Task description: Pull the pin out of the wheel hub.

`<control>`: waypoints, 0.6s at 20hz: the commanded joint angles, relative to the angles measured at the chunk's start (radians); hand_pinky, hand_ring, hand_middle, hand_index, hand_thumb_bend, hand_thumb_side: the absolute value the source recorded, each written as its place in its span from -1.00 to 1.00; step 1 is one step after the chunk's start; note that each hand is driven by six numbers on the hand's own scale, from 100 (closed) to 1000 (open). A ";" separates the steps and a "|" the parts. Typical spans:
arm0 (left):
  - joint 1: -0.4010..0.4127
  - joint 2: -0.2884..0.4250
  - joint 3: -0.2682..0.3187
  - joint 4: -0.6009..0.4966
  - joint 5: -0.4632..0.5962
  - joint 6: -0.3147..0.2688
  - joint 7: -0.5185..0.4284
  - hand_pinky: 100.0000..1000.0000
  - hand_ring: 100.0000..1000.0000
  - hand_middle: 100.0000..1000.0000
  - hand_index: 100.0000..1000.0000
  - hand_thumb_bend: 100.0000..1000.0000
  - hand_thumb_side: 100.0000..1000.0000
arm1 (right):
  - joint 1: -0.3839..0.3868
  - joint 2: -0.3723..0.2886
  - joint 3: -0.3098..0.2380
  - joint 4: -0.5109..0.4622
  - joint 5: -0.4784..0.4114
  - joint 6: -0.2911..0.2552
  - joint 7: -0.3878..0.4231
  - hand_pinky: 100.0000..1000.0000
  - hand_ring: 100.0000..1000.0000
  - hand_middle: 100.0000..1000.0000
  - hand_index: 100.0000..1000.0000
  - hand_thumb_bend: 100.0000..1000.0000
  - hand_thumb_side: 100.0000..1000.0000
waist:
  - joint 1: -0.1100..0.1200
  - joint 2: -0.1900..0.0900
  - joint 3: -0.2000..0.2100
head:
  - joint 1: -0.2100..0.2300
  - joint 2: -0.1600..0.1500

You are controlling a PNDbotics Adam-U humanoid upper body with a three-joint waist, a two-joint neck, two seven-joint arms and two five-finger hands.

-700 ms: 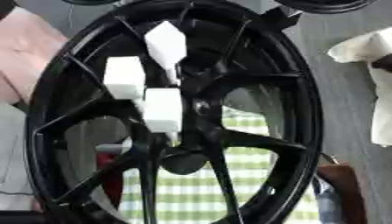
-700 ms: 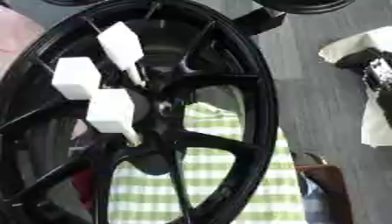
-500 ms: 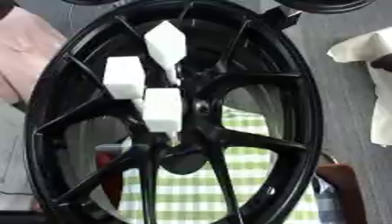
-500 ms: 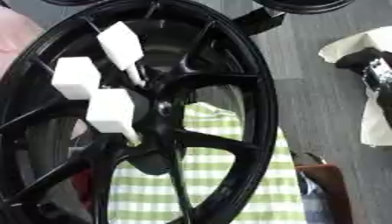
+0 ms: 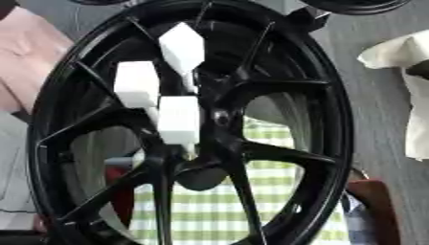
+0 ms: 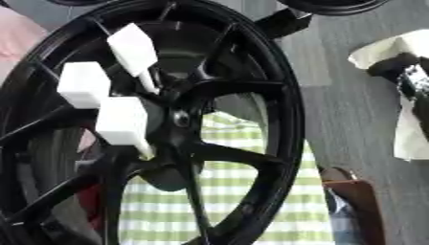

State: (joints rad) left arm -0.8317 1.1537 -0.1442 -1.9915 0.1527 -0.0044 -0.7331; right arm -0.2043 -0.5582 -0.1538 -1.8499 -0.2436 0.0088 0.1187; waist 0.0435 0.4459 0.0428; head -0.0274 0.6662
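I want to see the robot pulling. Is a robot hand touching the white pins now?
No, the hand in view is clear of them; the three white pins stick out of the black wheel hub untouched.

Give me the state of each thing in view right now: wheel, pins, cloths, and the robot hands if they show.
Black spoked alloy wheel: lying flat, face up, filling the view.
Three white block-headed pins: all seated around the hub, heads sticking out toward the camera, none pulled.
Green-and-white checked cloth: lying flat beneath the wheel, seen between the spokes.
White crumpled cloth: lying on the grey floor at the right.
Robot hands: only the right one in view, at the right edge.
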 commanded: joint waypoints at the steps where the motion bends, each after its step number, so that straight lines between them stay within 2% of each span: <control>1: 0.001 0.050 0.001 -0.008 -0.016 0.019 0.005 0.76 0.68 0.56 0.79 -1.00 0.41 | -0.004 -0.016 -0.007 -0.022 0.002 0.001 -0.004 0.94 0.53 0.22 0.25 -1.00 0.43 | -0.001 -0.032 0.001 | 0.004 -0.003; 12: 0.045 0.074 -0.083 -0.008 -0.107 -0.025 0.073 0.75 0.68 0.54 0.80 -1.00 0.42 | -0.009 -0.015 -0.002 -0.022 0.000 0.005 0.001 0.94 0.53 0.22 0.25 -1.00 0.43 | 0.001 -0.034 -0.002 | 0.012 -0.010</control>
State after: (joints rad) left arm -0.7807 1.1819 -0.2307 -1.9916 0.0548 -0.0263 -0.6724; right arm -0.2068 -0.5582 -0.1524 -1.8518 -0.2436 0.0117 0.1207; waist 0.0464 0.4459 0.0415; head -0.0189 0.6655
